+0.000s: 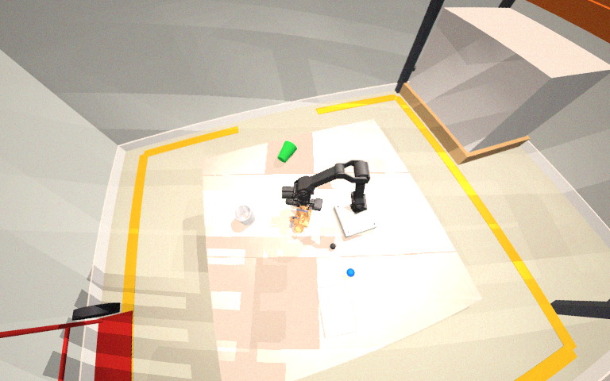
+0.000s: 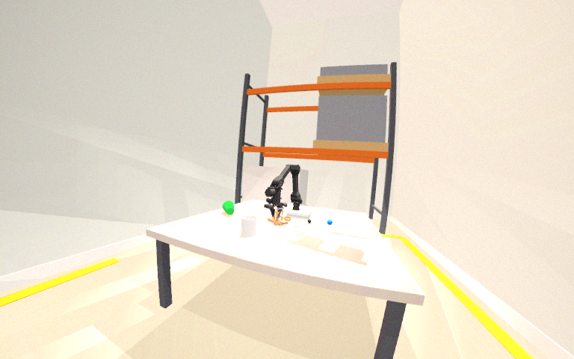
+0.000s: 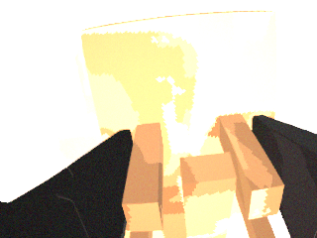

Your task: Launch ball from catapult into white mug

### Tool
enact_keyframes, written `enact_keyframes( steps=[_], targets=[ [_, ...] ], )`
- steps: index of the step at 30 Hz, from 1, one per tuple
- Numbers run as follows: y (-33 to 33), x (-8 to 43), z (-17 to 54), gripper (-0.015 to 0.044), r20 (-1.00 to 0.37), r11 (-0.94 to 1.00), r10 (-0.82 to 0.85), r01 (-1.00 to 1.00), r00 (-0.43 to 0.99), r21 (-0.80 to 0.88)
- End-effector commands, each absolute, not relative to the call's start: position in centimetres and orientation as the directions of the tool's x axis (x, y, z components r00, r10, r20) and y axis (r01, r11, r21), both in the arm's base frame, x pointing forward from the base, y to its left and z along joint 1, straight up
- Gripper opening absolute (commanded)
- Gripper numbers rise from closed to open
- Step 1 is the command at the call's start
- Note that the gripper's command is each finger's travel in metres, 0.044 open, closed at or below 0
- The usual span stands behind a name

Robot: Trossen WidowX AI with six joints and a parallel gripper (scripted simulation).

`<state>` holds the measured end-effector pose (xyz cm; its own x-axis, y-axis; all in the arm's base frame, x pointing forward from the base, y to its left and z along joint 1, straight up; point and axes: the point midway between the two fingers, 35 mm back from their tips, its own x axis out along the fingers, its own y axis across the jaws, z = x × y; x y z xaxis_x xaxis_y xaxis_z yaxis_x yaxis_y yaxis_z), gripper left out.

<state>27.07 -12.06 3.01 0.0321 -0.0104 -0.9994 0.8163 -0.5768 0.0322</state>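
The orange-brown catapult (image 1: 298, 221) (image 2: 279, 220) (image 3: 208, 172) stands on the table near its middle. My gripper (image 1: 304, 206) (image 3: 193, 134) is shut on the catapult's frame, with one black finger against each outer side bar in the wrist view. The white mug (image 1: 245, 215) (image 2: 249, 226) stands upright, to the left of the catapult in the top view. A blue ball (image 1: 350, 272) (image 2: 329, 222) and a smaller black ball (image 1: 333, 246) (image 2: 309, 221) lie on the table apart from the catapult. The catapult's cup is out of sight in the wrist view.
A green cup (image 1: 287, 151) (image 2: 228, 207) lies tipped on its side behind the arm. The arm's base stands on a pale plate (image 1: 355, 228) beside the catapult. The table (image 2: 202, 236) is strongly lit, with shadow patches across it. Shelving stands beyond it.
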Motion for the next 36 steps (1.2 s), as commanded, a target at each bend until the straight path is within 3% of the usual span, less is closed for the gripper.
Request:
enact_keyframes(
  steps=[1, 4, 9, 15, 26, 36],
  targets=[
    [-12.1, 27.1, 3.0, 0.0131, -0.999, -0.577, -0.011, 0.816, 0.035, 0.035],
    [-12.1, 27.1, 3.0, 0.0111, -0.999, -0.577, -0.011, 0.816, 0.035, 0.035],
    [-12.0, 27.0, 7.7, 0.0, -0.999, -0.577, -0.011, 0.816, 0.033, 0.033],
    [-12.0, 27.0, 8.0, 0.0, -0.999, -0.534, -0.011, 0.845, 0.032, 0.033],
    [-12.1, 27.1, 7.9, 0.0, -0.999, -0.185, -0.011, 0.982, 0.031, 0.033],
    [-12.3, 27.9, 7.8, 0.0, -0.999, 0.158, -0.012, 0.987, 0.031, 0.028]
  ],
)
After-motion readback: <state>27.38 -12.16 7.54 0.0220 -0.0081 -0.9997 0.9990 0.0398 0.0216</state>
